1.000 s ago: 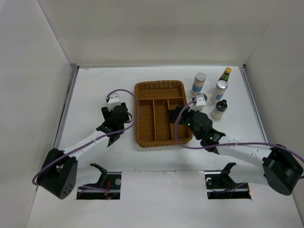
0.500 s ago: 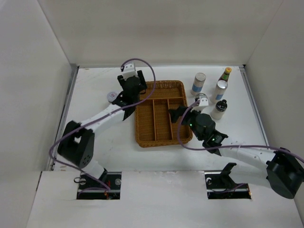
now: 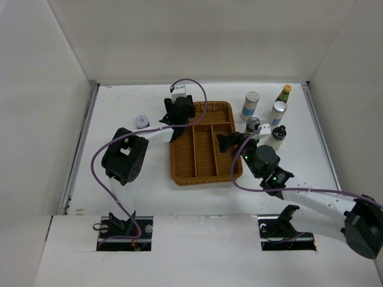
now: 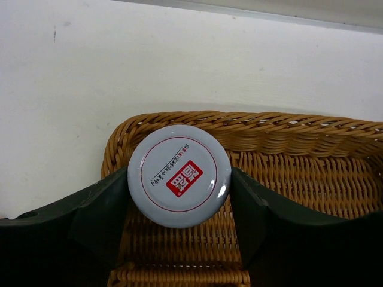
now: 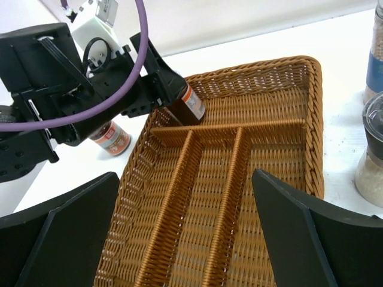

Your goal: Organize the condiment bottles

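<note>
My left gripper [image 4: 179,200] is shut on a short jar with a white, red-labelled lid [image 4: 179,175]. It holds the jar upright at the far left corner of the brown wicker tray [image 4: 287,124]. In the right wrist view this jar [image 5: 189,105] sits low in the tray's far compartment, and I cannot tell if it touches the floor. A second short jar [image 3: 142,121] stands on the table left of the tray. My right gripper [image 5: 185,230] is open and empty above the tray's right long compartment. Two white-blue cylinders [image 3: 251,104] [image 3: 277,113], the yellow-capped sauce bottle [image 3: 283,94], the black-capped bottle [image 3: 276,137] and a third jar [image 3: 254,124] stand right of the tray.
The tray [image 3: 200,156] has one cross compartment at the far end and three long ones. In the top view the left gripper [image 3: 179,112] and right gripper [image 3: 230,142] are at opposite sides of it. White walls enclose the table on three sides.
My left arm has swung from the table left of the tray to the tray's far left corner. The jar on the table at left has come into view. The right gripper has shifted slightly right.
</note>
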{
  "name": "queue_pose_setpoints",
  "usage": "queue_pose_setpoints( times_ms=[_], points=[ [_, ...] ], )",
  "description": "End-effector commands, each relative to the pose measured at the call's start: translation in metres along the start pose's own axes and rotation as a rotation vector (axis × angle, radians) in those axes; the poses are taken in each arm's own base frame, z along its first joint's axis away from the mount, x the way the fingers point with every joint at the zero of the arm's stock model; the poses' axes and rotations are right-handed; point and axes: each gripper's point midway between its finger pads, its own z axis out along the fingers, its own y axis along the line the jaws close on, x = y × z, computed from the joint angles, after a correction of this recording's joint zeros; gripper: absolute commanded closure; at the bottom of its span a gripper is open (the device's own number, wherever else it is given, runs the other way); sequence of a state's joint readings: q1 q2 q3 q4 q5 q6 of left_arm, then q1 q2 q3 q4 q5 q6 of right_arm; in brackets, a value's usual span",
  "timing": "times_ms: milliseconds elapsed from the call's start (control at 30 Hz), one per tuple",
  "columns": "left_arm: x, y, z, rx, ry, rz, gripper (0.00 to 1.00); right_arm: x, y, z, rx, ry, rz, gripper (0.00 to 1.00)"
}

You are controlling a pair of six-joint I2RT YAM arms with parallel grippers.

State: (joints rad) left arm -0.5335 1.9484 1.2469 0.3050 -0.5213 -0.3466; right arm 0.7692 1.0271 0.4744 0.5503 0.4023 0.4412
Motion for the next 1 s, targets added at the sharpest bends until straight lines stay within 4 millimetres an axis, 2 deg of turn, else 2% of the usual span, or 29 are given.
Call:
queue_pose_setpoints(
  times_ms=[0,100,167,300,333,400,500,567,667,733,800,967],
  points=[
    [-0.045,-0.022,0.001,0.052,-0.122,-0.081,0.53,-0.012,0.001,0.002,-0.009,-0.047,0.028,0.0],
    [-0.051,-0.023,-0.007,0.057,-0.136,-0.09,0.24,-0.013,-0.003,0.002,0.001,-0.051,0.028,0.0],
    [-0.069,-0.024,-0.019,0.07,-0.168,-0.109,0.11,-0.013,-0.004,0.002,0.005,-0.051,0.031,0.0],
    [-0.119,-0.023,-0.059,0.108,-0.258,-0.154,0.05,-0.012,-0.004,0.003,0.005,-0.047,0.03,0.0],
    [-0.128,-0.019,-0.07,0.109,-0.275,-0.165,0.05,-0.012,-0.003,0.003,0.004,-0.046,0.031,0.0],
    [-0.136,0.001,-0.089,0.073,-0.3,-0.185,0.05,-0.012,-0.004,0.003,0.005,-0.047,0.031,0.0],
    [-0.126,0.05,-0.111,-0.06,-0.306,-0.202,0.03,-0.013,-0.004,0.002,0.004,-0.052,0.037,0.0],
    [-0.11,0.086,-0.119,-0.164,-0.284,-0.2,0.03,-0.01,-0.004,0.003,0.004,-0.046,0.04,0.0],
    [-0.086,0.133,-0.118,-0.283,-0.224,-0.188,0.03,-0.003,-0.003,0.007,0.004,-0.021,0.033,0.0],
    [-0.07,0.16,-0.108,-0.362,-0.163,-0.154,0.03,-0.001,-0.002,0.01,0.006,-0.012,0.03,0.0],
    [-0.057,0.176,-0.098,-0.404,-0.115,-0.137,0.03,0.001,-0.001,0.011,0.003,-0.004,0.028,0.0],
    [-0.029,0.184,-0.072,-0.388,-0.029,-0.136,0.03,0.006,-0.001,0.013,0.0,0.01,0.022,0.0]
  ],
)
